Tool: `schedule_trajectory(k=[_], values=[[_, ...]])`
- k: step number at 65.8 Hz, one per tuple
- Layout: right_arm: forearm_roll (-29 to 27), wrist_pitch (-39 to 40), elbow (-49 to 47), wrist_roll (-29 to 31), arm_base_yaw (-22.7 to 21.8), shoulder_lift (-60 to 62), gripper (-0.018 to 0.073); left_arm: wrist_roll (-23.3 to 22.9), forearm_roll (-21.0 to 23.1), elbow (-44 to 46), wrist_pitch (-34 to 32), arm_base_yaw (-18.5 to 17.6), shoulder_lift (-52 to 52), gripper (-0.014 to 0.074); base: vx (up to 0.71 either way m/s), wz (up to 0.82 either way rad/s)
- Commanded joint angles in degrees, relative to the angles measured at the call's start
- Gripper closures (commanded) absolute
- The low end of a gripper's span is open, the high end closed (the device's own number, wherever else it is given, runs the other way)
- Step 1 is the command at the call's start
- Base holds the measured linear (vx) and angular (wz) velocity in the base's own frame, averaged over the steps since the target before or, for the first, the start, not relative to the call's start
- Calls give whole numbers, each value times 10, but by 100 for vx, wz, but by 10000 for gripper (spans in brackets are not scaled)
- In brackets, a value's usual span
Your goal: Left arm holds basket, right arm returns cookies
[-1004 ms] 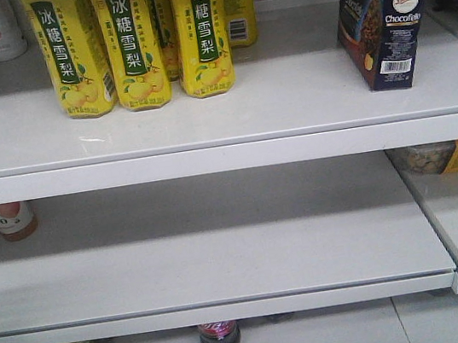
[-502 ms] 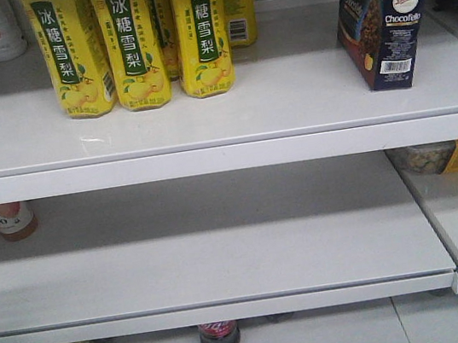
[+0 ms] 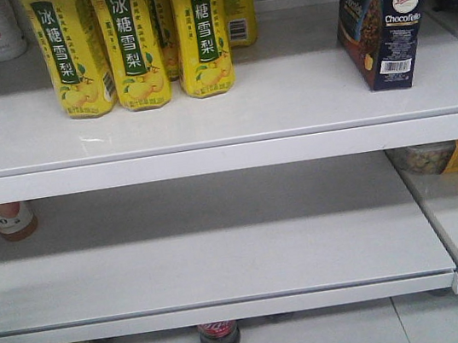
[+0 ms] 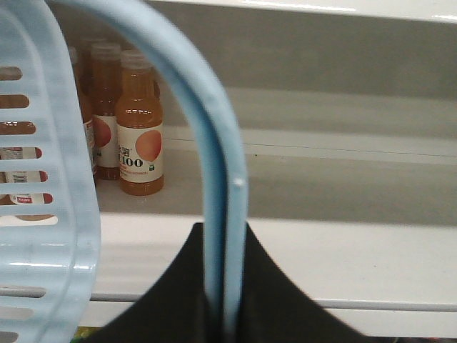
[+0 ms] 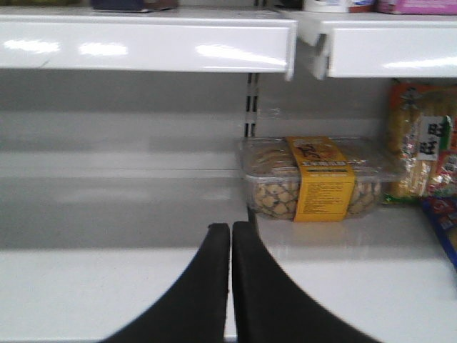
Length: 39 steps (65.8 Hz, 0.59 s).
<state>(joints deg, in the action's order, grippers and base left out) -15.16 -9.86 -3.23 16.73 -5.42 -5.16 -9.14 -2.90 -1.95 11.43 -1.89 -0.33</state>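
Observation:
The cookies [image 3: 382, 15], a dark navy carton with white "Chocofello" lettering and a barcode, stand upright on the top shelf [image 3: 288, 102] at the right in the front view, with no gripper near them. My left gripper [image 4: 225, 286] is shut on the pale blue handle [image 4: 214, 143] of the basket [image 4: 43, 236], whose slotted side fills the left of the left wrist view. My right gripper [image 5: 230, 236] is shut with nothing in it, facing the lower shelf [image 5: 107, 286]. Neither arm appears in the front view.
Three yellow pear-drink bottles [image 3: 136, 43] stand on the top shelf at left. Orange juice bottles [image 4: 139, 121] sit behind the basket. A clear tub of snacks with a yellow label [image 5: 318, 179] and packets [image 5: 421, 143] lie on the adjoining shelf at right.

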Motion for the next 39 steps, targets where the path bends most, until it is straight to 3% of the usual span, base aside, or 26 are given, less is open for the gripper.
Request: schedule_trajectory(k=[1, 13, 29, 34, 39], values=[[-36, 39, -17, 13, -32, -5, 568, 5, -11, -5, -60, 1, -13, 604, 0, 0], [0, 60, -5, 8, -30, -5, 568, 5, -11, -5, -60, 1, -13, 604, 0, 0], [198, 102, 49, -216, -28, 43, 568, 5, -11, -5, -60, 1, -13, 604, 0, 0], [230, 90, 49, -244, -21, 48, 568, 5, -11, -5, -60, 1, -13, 604, 0, 0], [235, 88, 49, -234, 5, 49, 568, 5, -11, -5, -60, 1, -13, 604, 0, 0]])
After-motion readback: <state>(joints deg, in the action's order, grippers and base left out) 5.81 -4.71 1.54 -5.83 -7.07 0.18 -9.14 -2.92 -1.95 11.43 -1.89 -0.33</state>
